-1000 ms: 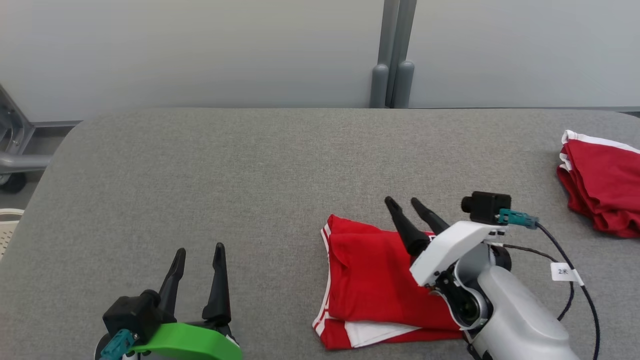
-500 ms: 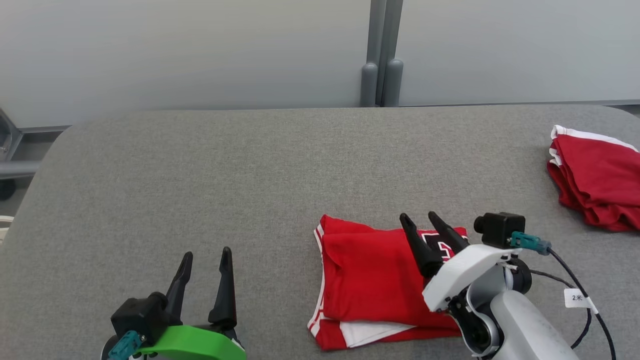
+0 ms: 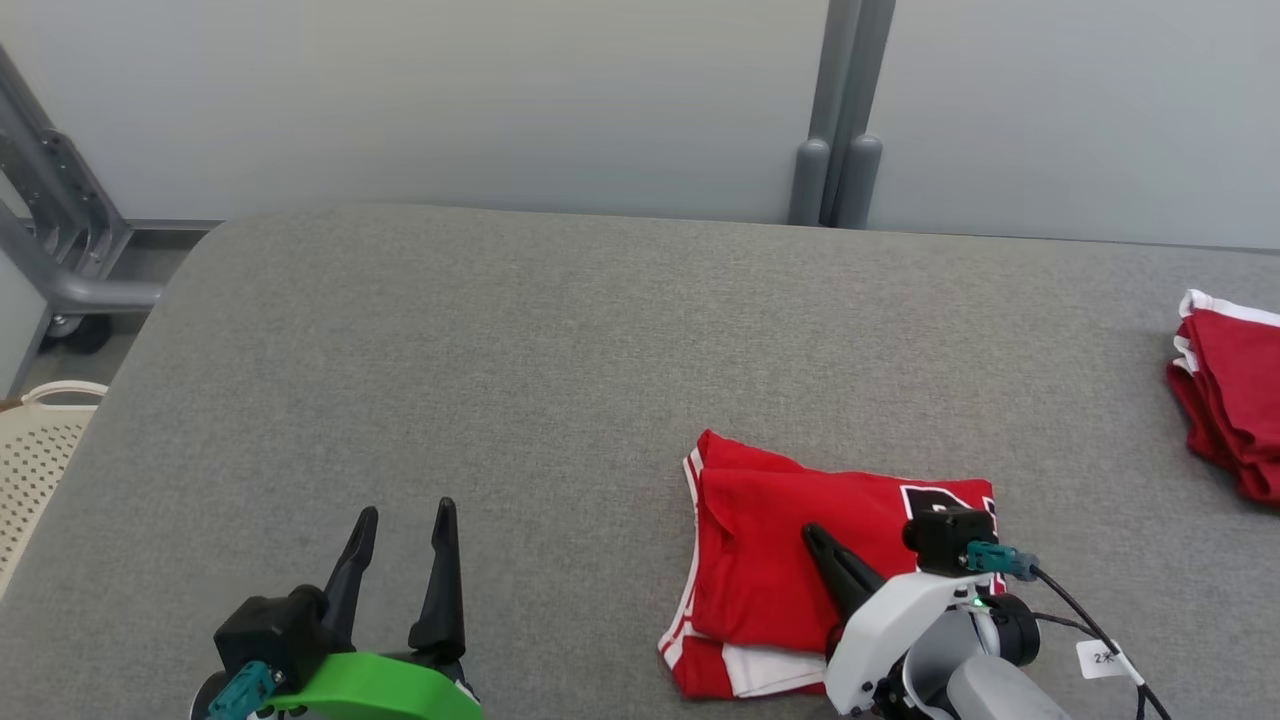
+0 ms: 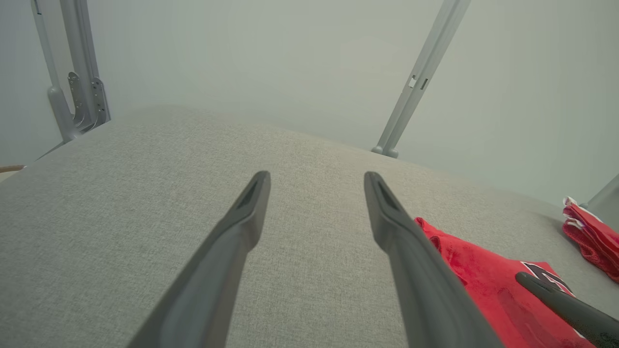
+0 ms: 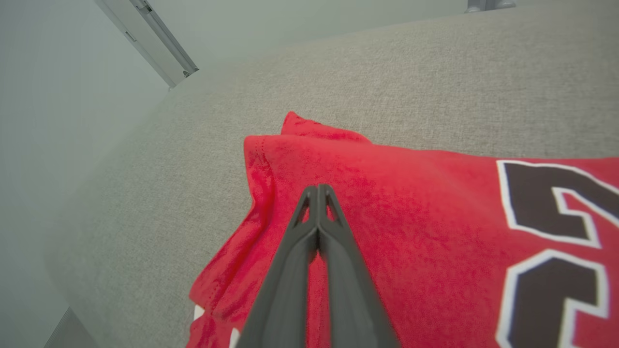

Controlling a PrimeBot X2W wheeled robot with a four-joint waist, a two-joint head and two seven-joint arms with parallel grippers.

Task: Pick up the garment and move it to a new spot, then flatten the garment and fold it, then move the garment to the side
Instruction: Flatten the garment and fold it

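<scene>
- Right gripper (image 3: pixel 814 534) had drawn its two fingers together since a second before, when they stood apart. My head camera had swung as well, so the whole scene shifted.
- Those fingers sat pressed tip to tip (image 5: pixel 317 186), with no cloth seen between them.
- Folded red garment (image 3: pixel 765 530) lay flat on the grey table (image 3: pixel 500 350), directly under and ahead of those tips, its number print off to their right. I could not tell whether the tips touched the fabric.
- Left gripper (image 3: pixel 407 510) stood wide, holding nothing, over bare table well to the garment's left.
- Second red garment (image 3: pixel 1232 420) lay heaped far to the right gripper's right.
- Cream basket (image 3: pixel 35 445) sat beyond the left gripper's left, off the table.
</scene>
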